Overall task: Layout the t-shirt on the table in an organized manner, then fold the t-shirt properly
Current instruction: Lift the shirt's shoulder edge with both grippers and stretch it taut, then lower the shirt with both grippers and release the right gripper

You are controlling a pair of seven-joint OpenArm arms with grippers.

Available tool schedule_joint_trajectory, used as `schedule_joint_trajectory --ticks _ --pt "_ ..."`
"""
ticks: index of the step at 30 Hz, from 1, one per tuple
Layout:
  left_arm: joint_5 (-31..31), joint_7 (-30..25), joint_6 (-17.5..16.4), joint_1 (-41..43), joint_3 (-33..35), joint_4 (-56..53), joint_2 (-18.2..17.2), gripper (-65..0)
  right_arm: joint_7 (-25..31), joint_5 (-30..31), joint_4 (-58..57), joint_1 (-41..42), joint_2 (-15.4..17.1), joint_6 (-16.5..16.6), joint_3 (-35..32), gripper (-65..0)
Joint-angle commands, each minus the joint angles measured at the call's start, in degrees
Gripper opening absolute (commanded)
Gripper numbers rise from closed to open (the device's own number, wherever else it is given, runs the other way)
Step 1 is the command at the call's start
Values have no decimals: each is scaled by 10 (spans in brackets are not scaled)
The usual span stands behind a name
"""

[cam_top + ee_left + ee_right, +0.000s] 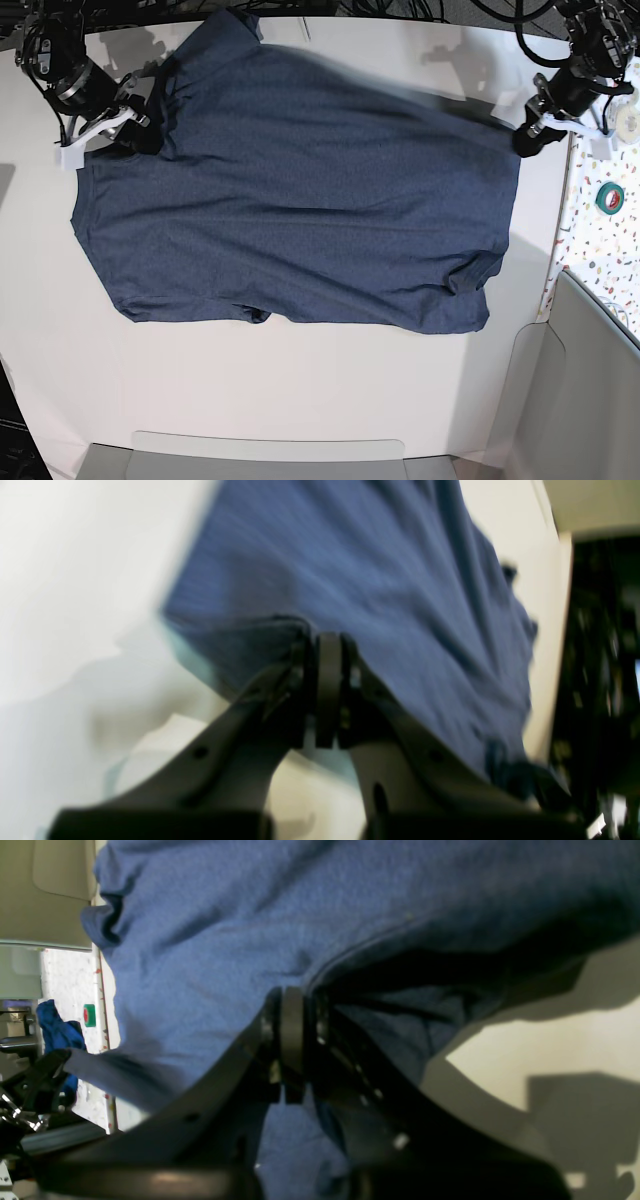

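Overhead, I saw the navy t-shirt [300, 190] spread plain side up across the white surface [300, 390]. My left pincer [527, 138] was clamped on its far-right edge, and my right pincer [135, 135] was clamped on its far-left edge, near a sleeve.

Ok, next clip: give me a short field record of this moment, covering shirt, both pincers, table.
t-shirt: spread wide across the table, plain side up, lower hem rumpled
left pincer: shut on the t-shirt's edge
right pincer: shut on the t-shirt's edge
table: white, bare in front of the shirt
image quality: left wrist view blurred
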Motion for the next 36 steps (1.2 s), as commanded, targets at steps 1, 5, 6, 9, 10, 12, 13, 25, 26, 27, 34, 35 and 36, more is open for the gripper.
schedule_joint_trajectory --ticks 1,5,6,9,10,12,13,25,26,27,34,35,36 --pt "-14 0 -1 -14 -21 10 -7 -650 11 7 10 2 9 7 20 -650" --pt "-14 0 -1 -32 -69 10 -7 -650 11 8 10 -2 9 7 67 -650" --pt "-14 0 -1 -36 -78 10 -7 -650 11 11 10 -3 7 7 75 -650" --pt "-14 0 -1 -48 -105 10 -7 -650 11 37 9 -19 -3 7 111 -650" --pt "-14 0 -1 -51 -108 10 -7 -650 11 48 9 -21 -4 7 120 -650" --pt "-14 0 -1 -54 -107 10 -7 -650 11 59 8 -19 -9 7 132 -650" --pt "-14 0 -1 -62 -106 10 -6 -650 11 61 7 -18 -11 7 140 -650" --pt "-9 81 1 -157 -106 -31 -4 -650 10 55 -77 80 -27 1 142 -650" --pt "-9 80 1 -162 -106 -45 -5 -650 10 45 -85 86 -27 1 134 -650" --pt "-9 80 1 -165 -106 -56 -6 -650 10 34 -91 92 -27 1 125 -650" --pt "-9 78 2 -170 -106 -130 -6 -650 10 -59 -109 105 -27 1 73 -650" --pt "-9 76 2 -170 -106 -140 -7 -650 10 -70 -109 108 -27 1 69 -650" --pt "-8 75 2 -170 -106 -150 -7 -650 10 -82 -109 110 -27 1 67 -650"
